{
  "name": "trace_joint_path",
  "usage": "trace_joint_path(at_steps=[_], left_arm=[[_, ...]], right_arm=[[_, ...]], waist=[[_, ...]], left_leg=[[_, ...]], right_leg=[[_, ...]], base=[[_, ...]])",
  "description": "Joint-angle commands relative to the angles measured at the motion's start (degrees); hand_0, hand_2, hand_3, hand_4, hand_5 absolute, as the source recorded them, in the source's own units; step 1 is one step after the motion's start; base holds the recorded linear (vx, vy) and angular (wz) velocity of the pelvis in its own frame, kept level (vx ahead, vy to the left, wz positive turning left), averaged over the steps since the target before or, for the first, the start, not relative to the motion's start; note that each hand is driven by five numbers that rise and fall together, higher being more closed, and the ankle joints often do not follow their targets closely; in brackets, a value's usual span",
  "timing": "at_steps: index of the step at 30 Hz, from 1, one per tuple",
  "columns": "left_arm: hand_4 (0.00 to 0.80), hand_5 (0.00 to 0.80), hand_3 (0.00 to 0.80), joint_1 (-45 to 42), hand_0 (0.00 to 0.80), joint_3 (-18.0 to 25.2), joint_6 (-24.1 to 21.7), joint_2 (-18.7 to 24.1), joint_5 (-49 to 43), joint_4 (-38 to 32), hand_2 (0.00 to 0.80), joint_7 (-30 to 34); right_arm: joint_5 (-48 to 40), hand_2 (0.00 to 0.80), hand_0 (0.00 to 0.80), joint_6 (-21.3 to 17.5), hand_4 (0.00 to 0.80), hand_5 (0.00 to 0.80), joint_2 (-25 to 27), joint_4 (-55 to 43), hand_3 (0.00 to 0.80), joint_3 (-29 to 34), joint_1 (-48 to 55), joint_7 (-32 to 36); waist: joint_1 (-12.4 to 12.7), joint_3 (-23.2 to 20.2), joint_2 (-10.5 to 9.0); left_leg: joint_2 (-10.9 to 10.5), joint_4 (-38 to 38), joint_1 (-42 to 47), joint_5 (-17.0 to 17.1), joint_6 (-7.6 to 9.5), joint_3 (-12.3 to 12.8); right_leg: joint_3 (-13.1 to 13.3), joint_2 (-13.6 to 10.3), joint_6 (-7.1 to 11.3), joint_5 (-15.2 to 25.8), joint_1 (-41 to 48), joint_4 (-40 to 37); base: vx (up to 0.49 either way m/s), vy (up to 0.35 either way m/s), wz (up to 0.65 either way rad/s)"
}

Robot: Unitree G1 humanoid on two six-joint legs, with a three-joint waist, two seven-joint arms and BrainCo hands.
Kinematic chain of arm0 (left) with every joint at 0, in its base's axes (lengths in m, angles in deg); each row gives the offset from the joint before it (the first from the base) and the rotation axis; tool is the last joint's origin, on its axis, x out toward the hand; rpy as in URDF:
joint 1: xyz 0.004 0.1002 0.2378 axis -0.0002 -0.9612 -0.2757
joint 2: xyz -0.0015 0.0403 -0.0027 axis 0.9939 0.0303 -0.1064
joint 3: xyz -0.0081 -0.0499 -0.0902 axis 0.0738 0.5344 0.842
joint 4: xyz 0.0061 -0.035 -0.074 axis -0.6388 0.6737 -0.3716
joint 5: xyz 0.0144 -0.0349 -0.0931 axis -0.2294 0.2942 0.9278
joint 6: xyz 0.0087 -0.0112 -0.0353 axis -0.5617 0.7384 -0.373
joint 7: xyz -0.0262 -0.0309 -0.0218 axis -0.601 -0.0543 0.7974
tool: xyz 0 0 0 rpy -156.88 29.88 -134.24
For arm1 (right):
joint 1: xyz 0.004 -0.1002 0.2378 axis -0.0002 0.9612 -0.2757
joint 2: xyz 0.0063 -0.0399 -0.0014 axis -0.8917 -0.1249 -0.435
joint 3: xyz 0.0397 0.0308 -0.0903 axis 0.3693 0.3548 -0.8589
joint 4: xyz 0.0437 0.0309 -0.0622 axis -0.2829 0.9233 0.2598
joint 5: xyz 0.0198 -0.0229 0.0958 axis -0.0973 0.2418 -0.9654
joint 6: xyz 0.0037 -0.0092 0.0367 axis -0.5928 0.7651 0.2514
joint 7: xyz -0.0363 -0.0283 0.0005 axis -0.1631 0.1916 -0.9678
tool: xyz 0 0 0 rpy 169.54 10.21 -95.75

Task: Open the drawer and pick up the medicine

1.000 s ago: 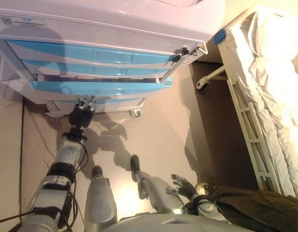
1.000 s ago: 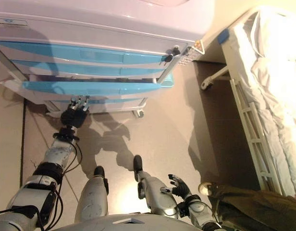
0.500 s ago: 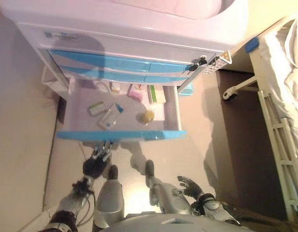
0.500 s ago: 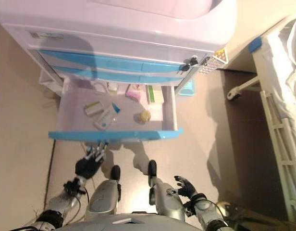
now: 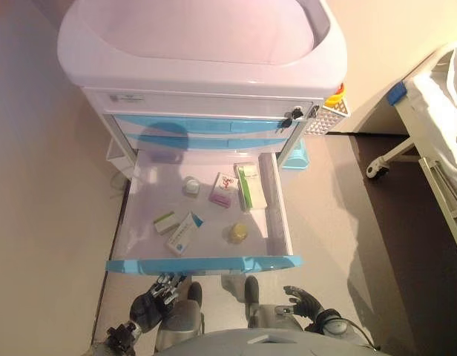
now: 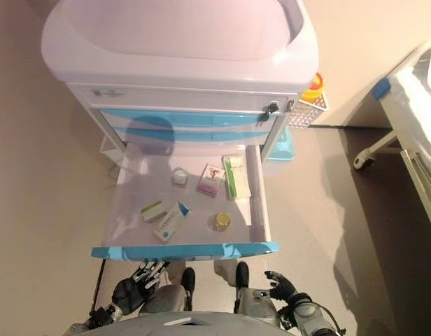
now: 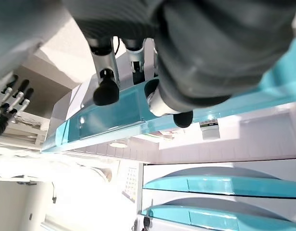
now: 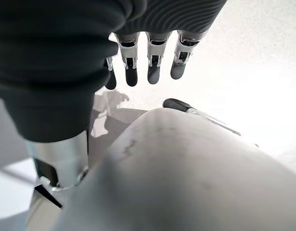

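Observation:
The cart's drawer stands pulled far out, its blue front towards me. Inside lie a pink box, a green and white box, a blue and white box, a small green box, a yellow round jar and a small white round thing. My left hand is just below the drawer front, fingers partly curled and reaching to its underside, holding its edge. My right hand hangs low at the right, open and empty, its fingers straight.
The white cart has two more blue drawers, shut, above the open one. A basket with a yellow and red thing hangs on its right side. A bed frame with a castor stands at the right.
The drawer has gone from nearly shut to pulled far out, with my left hand drawing back at its front. The camera has also shifted. The right hand stays low.

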Motion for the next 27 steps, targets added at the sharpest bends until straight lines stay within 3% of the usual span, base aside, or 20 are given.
trace_joint_path(at_steps=[1,2,3,8,11,14,18,21,24,27], left_arm=[[0.8,0.8,0.8,-3.7,0.8,-4.51,0.98,-5.14,-5.64,-1.5,0.8,0.8],[0.555,0.555,0.555,-3.57,0.555,-4.35,-4.43,-4.72,-5.21,0.34,0.555,-4.77],[0.0,0.0,0.0,-3.1,0.0,-4.3,-7.89,-4.4,-5.03,1.77,0.0,-11.28],[0.0,0.0,0.0,-0.56,0.0,-2.79,-19.72,-4.66,-8.5,6.7,0.0,-27.19],[0.0,0.0,0.0,0.86,0.0,-2.14,-27.99,-5.29,-15.5,8.64,0.0,-40.51],[0.0,0.0,0.0,2.2,0.0,-2.43,-31.08,-5.72,-22.15,9.67,0.0,-49.93],[0.0,0.0,0.0,3.4,0.0,-4.81,-33.34,-5.36,-33.45,10.33,0.0,-59.1],[0.0,0.0,0.0,4.24,0.0,-8.32,-33.03,-4.68,-40.95,10.56,0.0,-61.89],[0.0,0.0,0.0,5.04,0.0,-10.79,-30.52,-4.49,-41.42,10.88,0.0,-61.97],[0.0,0.0,0.0,5.36,0.0,-11.54,-28.53,-4.01,-40.71,11.02,0.0,-61.73]], right_arm=[[2.44,0.0,0.0,-1.61,0.0,0.0,3.83,-1.01,0.0,0.53,0.02,-0.06],[2.79,0.0,0.0,-1.84,0.0,0.0,3.93,-0.19,0.0,0.78,0.0,-0.33],[2.95,0.0,0.0,-1.95,0.0,0.0,3.91,0.53,0.0,0.88,-0.11,-0.64],[4.19,0.0,0.0,-2.69,0.0,0.0,3.41,3.55,0.0,1.88,-0.66,-2.08],[4.88,0.0,0.0,-2.42,0.0,0.0,2.9,5.06,0.0,2.04,-1.06,-4.63],[5.42,0.0,0.0,-0.83,0.0,0.0,2.6,6.26,0.0,1.79,-1.52,-7.67],[4.69,0.0,0.0,1.58,0.0,0.0,2.67,7.45,0.0,1.55,-1.93,-12.32],[3.06,0.0,0.0,3.16,0.0,0.0,2.98,8.16,0.0,2.51,-2.26,-16.2],[0.67,0.0,0.0,4.3,0.0,0.0,4.07,8.86,0.0,4.96,-3.03,-22.98],[-3.61,0.0,0.0,2.93,0.0,0.0,6.28,7.0,0.0,9.45,-4.14,-30.99]], waist=[[-0.95,1.01,1.03],[-0.97,0.67,1.31],[-0.95,0.39,1.45],[-0.96,-1.01,1.78],[-0.81,-1.75,1.86],[-0.72,-2.37,1.89],[-0.87,-3.2,1.89],[-1.36,-3.85,2.05],[-1.71,-4.4,2.21],[-2.01,-4.91,2.16]], left_leg=[[-0.65,4.62,-3.69,-1.64,-0.66,-1.31],[-0.83,4.53,-3.53,-1.56,-0.65,-1.42],[-0.94,4.43,-3.39,-1.43,-0.65,-1.56],[-1.43,2.88,-2.13,-0.81,-0.69,-2.51],[-1.74,1.73,-1.29,-0.36,-0.67,-3.06],[-1.91,0.76,-0.56,-0.06,-0.75,-3.46],[-1.81,-1.15,0.61,0.39,-0.71,-3.47],[-1.5,-2.66,1.32,0.87,-0.56,-2.99],[-1.2,-4.06,2.25,1.25,-0.45,-2.6],[-0.86,-5.42,3.3,1.47,-0.37,-2.33]], right_leg=[[-2.64,0.45,0.11,-3.01,0.68,5.58],[-2.77,0.41,0.05,-3.15,0.83,5.55],[-2.99,0.39,0.0,-3.27,1.0,5.56],[-3.8,0.46,-0.24,-3.68,2.03,5.23],[-4.23,0.49,-0.35,-3.65,2.52,4.86],[-4.36,0.64,-0.43,-3.59,3.05,4.32],[-4.32,0.84,-0.33,-3.32,3.39,3.68],[-3.98,1.05,-0.18,-3.1,3.18,3.63],[-3.9,1.26,-0.03,-2.94,3.46,3.43],[-3.76,1.44,0.17,-2.65,3.9,3.06]], base=[[0.011,0.067,-0.01],[0.017,0.064,0.0],[0.017,0.051,0.01],[0.023,0.019,0.12],[0.005,0.0,0.13],[-0.007,-0.007,0.14],[-0.035,-0.017,0.05],[-0.056,-0.021,-0.02],[-0.041,-0.025,-0.03],[-0.027,-0.042,-0.02]])
